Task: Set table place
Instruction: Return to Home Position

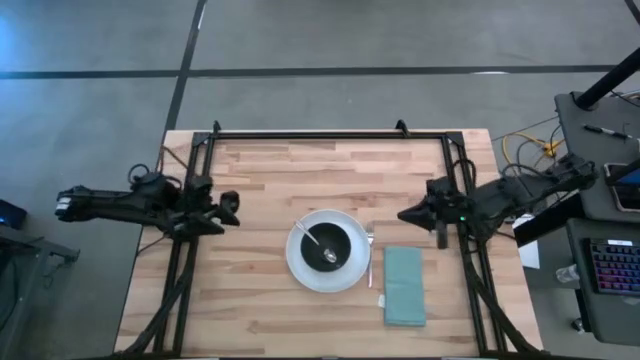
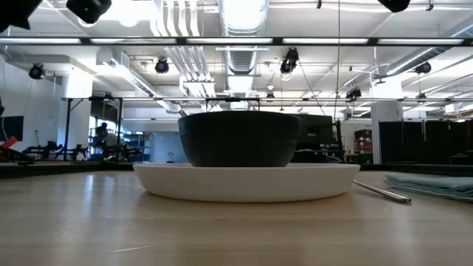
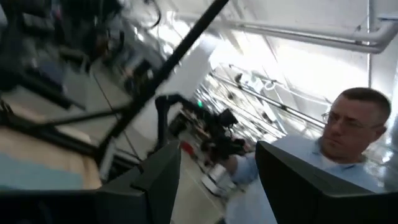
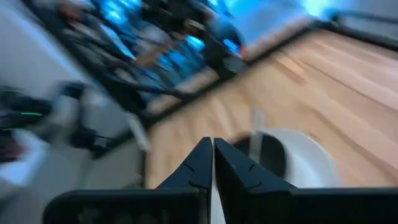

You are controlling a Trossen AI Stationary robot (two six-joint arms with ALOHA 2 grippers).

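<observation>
Napkin (image 1: 404, 286) and fork (image 1: 370, 262) are lying beside the plate (image 1: 296, 262) on the right arm's side, with the fork between them. The bowl (image 1: 342, 240) is sitting on the plate and holding the spoon (image 1: 322, 247), so the setting is looking complete. Slightly beyond the plate and off to either side, the left gripper (image 1: 228, 207) is hovering with its fingers apart and the right gripper (image 1: 405, 215) with its fingers together, which is leaving only the arms' parking to do.

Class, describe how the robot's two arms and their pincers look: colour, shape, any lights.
The left arm and right arm are black, slim and jointed. A small green light glows near the right arm's wrist. The right pincer has two black fingers tapering to points; the left pincer has broad, dark, flat-sided fingers.
</observation>
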